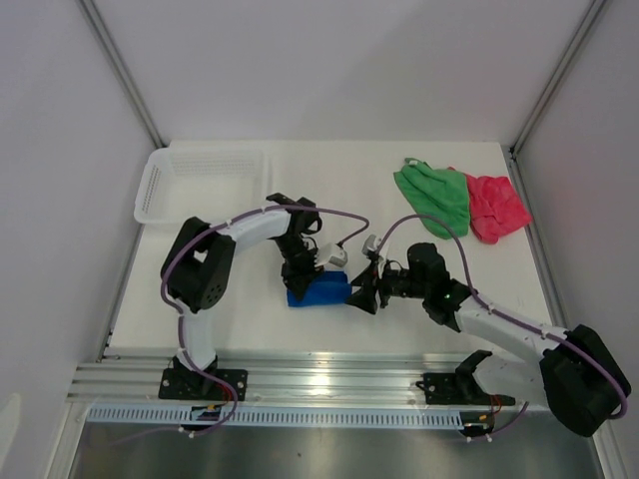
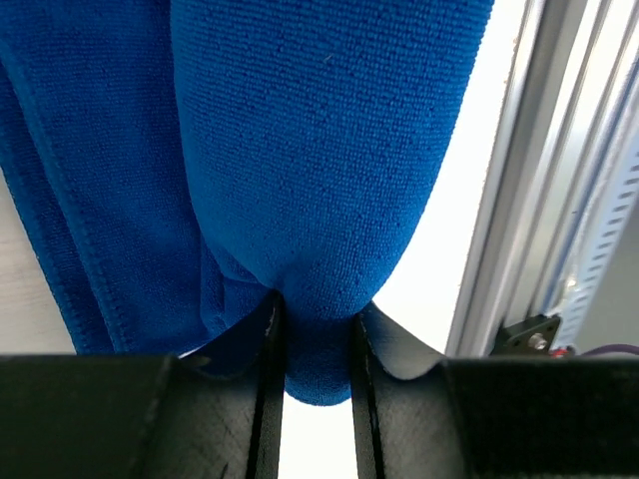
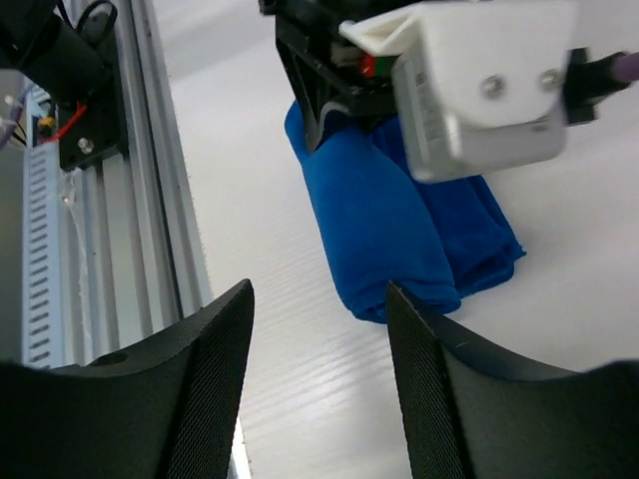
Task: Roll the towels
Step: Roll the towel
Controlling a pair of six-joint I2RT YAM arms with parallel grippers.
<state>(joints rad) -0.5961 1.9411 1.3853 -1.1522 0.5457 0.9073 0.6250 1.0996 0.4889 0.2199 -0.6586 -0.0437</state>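
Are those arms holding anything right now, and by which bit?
The left end effector pinches the rolled blue towel at one end; the right end effector is open, empty.

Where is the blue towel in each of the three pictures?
Top external: the blue towel lies mid-table, near the front.
Left wrist: it fills the upper picture, pinched in the left gripper.
Right wrist: it lies in the middle, beyond the open right gripper.
Shared landmark: the silver rail, bottom in the top view, right in the left wrist view, left in the right wrist view.
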